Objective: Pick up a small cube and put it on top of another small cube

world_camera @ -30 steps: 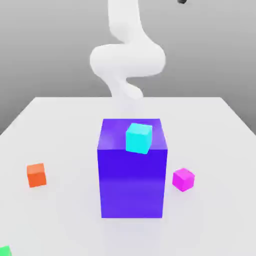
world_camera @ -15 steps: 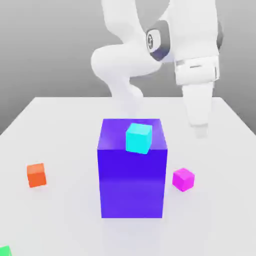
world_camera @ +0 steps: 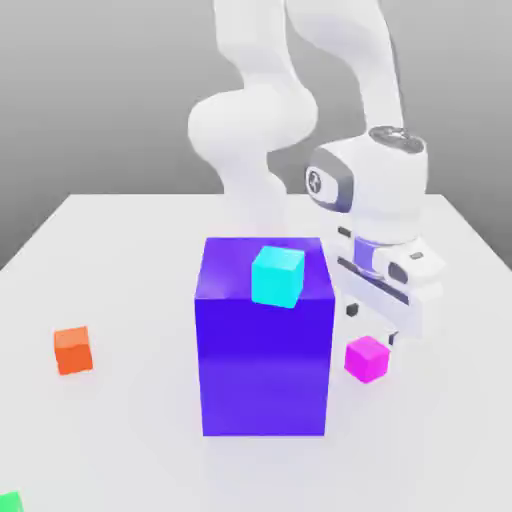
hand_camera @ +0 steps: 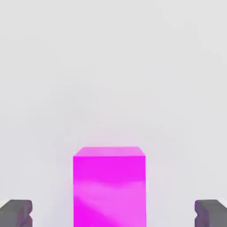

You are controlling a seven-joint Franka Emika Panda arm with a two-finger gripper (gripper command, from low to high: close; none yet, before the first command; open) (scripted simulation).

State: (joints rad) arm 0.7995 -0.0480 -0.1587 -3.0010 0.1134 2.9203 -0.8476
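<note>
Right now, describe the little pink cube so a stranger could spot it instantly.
Find the big blue-purple block mid-table; the small cube sits on the white table just off its lower corner on the exterior view's right, below the open gripper. It alone is glossy magenta; the others are cyan, orange and green.

Even, bright, diffuse light, faint soft shadows on the white table (world_camera: 120,260), slightly soft renders.

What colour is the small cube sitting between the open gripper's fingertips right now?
Glossy magenta-pink. The small cube shows best in the hand view, between the gripper fingertips.
</note>
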